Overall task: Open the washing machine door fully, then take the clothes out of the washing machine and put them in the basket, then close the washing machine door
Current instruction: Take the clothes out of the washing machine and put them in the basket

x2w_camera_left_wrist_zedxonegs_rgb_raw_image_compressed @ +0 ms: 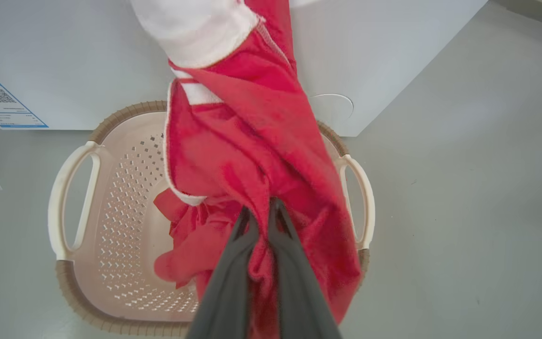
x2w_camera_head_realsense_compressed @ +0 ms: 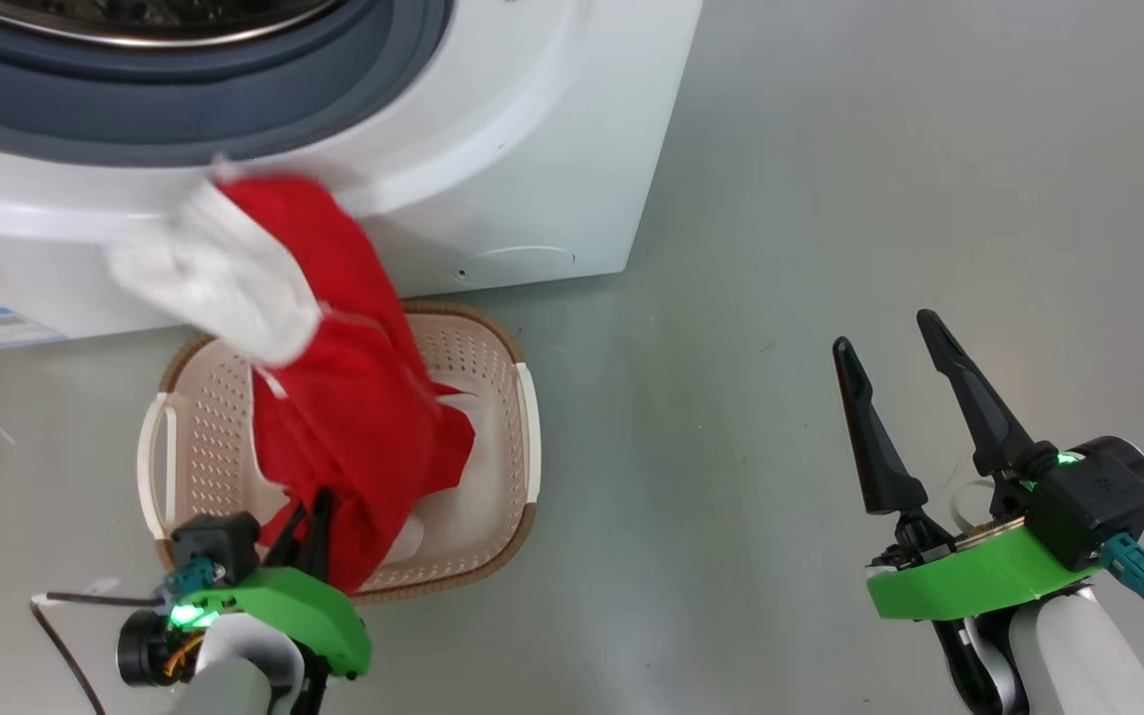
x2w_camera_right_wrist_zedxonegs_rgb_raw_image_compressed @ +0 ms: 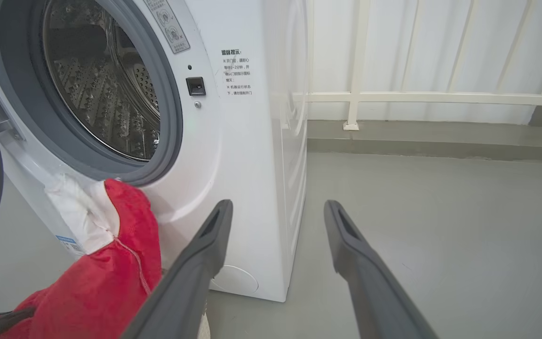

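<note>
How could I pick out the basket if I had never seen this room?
Find the big white washing machine; on the grey floor just in front of it sits the basket. It is small, cream and rectangular, with red clothes dangling into it. Perforated walls, a brown woven-look rim and side handles set it apart from the smooth machine.

The left gripper (x2w_camera_left_wrist_zedxonegs_rgb_raw_image_compressed: 260, 208) sits low on the robot's left, its two dark fingers (x2w_camera_left_wrist_zedxonegs_rgb_raw_image_compressed: 231, 287) pinched tight on the clothes (x2w_camera_head_realsense_compressed: 354, 397). Off to the right, the right gripper (x2w_camera_head_realsense_compressed: 885, 333) hangs with its fingers spread wide apart, above its pale forearm (x2w_camera_head_realsense_compressed: 1078, 650).
</note>
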`<state>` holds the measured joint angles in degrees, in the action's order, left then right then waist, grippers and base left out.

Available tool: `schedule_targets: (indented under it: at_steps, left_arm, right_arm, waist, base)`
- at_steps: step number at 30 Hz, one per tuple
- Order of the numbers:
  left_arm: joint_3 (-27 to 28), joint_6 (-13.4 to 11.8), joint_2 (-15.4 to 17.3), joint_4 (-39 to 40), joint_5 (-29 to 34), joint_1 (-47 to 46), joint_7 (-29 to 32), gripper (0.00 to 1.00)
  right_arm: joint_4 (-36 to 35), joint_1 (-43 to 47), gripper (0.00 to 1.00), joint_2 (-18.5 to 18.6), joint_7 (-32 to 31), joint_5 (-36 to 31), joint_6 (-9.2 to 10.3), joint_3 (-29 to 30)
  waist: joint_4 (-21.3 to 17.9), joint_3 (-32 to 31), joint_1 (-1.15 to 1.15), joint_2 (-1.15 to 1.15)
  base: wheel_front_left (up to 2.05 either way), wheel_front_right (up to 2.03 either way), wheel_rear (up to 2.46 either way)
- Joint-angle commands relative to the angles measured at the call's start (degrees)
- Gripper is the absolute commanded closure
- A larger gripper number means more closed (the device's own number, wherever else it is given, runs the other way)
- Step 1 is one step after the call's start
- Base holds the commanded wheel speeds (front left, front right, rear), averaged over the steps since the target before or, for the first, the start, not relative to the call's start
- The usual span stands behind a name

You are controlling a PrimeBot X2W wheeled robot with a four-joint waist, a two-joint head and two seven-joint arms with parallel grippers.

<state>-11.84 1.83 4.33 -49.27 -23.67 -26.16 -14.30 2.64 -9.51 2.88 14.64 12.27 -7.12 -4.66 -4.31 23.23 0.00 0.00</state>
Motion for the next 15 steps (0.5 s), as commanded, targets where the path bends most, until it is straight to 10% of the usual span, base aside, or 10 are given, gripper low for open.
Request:
schedule_targets:
  at_steps: [1,15]
  left_arm:
    - [2.1,0.5,0.9,-0.4,0.3,-1.2,-0.7,1.00]
    - [5.9,0.5,-0.1,-9.1,2.5,-8.1,-0.7,1.00]
  right_arm:
    - [-1.7,-0.3,0.00,0.0,0.4,-0.6,-0.36,-1.3]
    - [-1.7,-1.9,0.00,0.0,0.4,-1.0,-0.36,-2.2]
  waist:
    - [0.2,0.8,0.00,0.00]
    - [-0.6,4.2,0.00,0.00]
  base:
    - [0.00,0.00,0.00]
    - [0.00,0.00,0.00]
